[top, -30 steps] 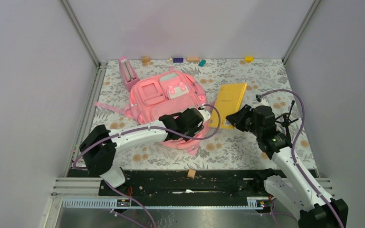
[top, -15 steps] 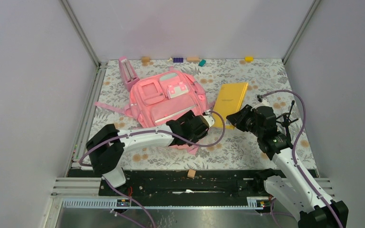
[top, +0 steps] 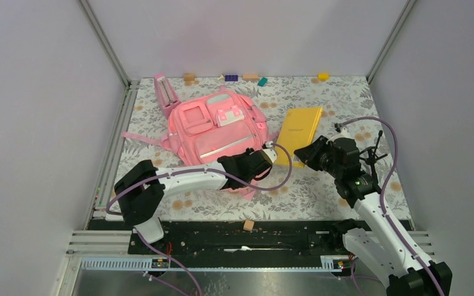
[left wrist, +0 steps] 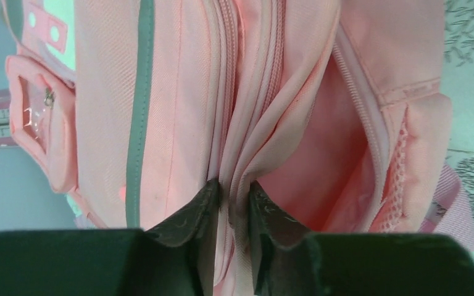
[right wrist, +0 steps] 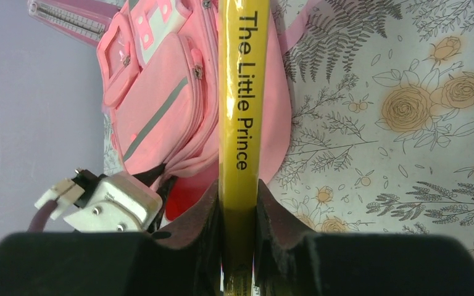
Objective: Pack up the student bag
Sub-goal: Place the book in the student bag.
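Tabletop (top: 345, 98): floral print, from what I see.
Book (top: 299, 126): yellow, spine reads "The Little Prince", right of centre.
Pink metronome-shaped object (top: 166, 94): far left.
Far edge, left to right: tan block (top: 189, 77), blue block (top: 231, 78), longer tan block (top: 250, 76), teal block (top: 262, 81), yellow block (top: 323, 76).
Near rail: small tan cube (top: 248, 226).

top external: high, on the near side of the student bag (top: 216, 126), looking down over the whole worktop (top: 345, 98) | left wrist: tight against the bag's zips | right wrist: farther off, right of the bag, facing it along a yellow book (right wrist: 242, 92) | shared: the bag
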Action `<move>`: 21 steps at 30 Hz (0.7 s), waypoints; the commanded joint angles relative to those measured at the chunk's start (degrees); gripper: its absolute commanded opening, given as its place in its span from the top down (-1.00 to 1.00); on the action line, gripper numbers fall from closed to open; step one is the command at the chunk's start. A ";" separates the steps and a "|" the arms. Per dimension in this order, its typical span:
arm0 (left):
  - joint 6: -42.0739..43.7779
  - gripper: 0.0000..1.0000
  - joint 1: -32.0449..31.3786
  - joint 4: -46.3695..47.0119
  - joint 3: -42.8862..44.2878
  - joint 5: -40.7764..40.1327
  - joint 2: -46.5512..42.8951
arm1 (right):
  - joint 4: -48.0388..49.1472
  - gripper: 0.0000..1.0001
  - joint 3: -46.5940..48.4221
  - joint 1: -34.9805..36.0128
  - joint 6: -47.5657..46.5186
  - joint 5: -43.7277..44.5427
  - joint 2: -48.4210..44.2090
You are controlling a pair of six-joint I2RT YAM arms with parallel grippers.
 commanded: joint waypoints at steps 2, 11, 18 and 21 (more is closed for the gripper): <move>1.59 0.79 4.09 1.09 3.56 -6.35 -8.11 | 5.46 1.00 2.15 -0.54 -0.26 -3.24 -2.85; -0.53 1.00 7.34 3.65 9.78 4.65 -18.82 | -4.63 1.00 4.29 -0.62 -2.58 -6.33 -7.82; -1.91 1.00 9.08 7.70 8.26 10.81 -25.22 | 3.02 1.00 0.56 -0.54 7.02 -22.93 -5.70; -3.20 1.00 10.06 10.69 4.51 13.49 -28.27 | 7.76 1.00 -1.32 0.40 11.81 -27.40 -3.02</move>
